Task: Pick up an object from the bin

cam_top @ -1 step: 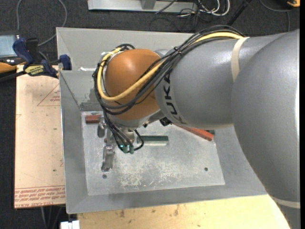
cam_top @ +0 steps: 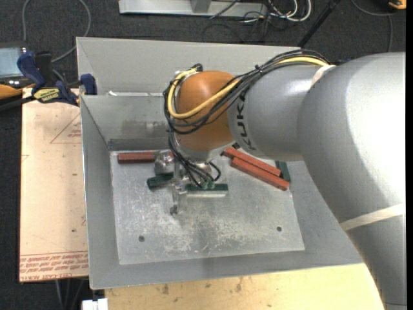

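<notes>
Jaws amid green bars [cam_top: 157, 183], red bars [cam_top: 258, 167]

Illumination is bright and diffuse from above: the bin [cam_top: 193, 237] floor below the claw [cam_top: 175, 200] reads pale, a soft shadow lies on its wall up-left of the claw, and the arm [cam_top: 335, 128] housing to the right carries broad glare.
</notes>
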`<state>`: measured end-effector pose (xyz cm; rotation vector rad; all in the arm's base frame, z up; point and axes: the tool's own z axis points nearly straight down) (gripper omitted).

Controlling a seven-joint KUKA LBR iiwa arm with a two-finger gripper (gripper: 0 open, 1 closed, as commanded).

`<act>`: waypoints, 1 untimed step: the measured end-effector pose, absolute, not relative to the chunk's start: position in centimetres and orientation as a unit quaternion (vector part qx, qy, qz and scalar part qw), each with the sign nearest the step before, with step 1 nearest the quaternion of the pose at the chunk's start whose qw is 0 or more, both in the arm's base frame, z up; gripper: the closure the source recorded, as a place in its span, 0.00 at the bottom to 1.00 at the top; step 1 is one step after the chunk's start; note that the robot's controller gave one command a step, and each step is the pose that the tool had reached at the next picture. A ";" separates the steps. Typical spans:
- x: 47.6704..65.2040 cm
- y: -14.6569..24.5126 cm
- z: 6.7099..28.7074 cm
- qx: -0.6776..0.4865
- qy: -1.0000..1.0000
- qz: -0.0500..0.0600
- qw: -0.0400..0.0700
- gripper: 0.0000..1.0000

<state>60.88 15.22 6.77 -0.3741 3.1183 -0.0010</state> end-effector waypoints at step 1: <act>61.0 15.4 10.2 -0.113 0.994 0.001 0.003 0.00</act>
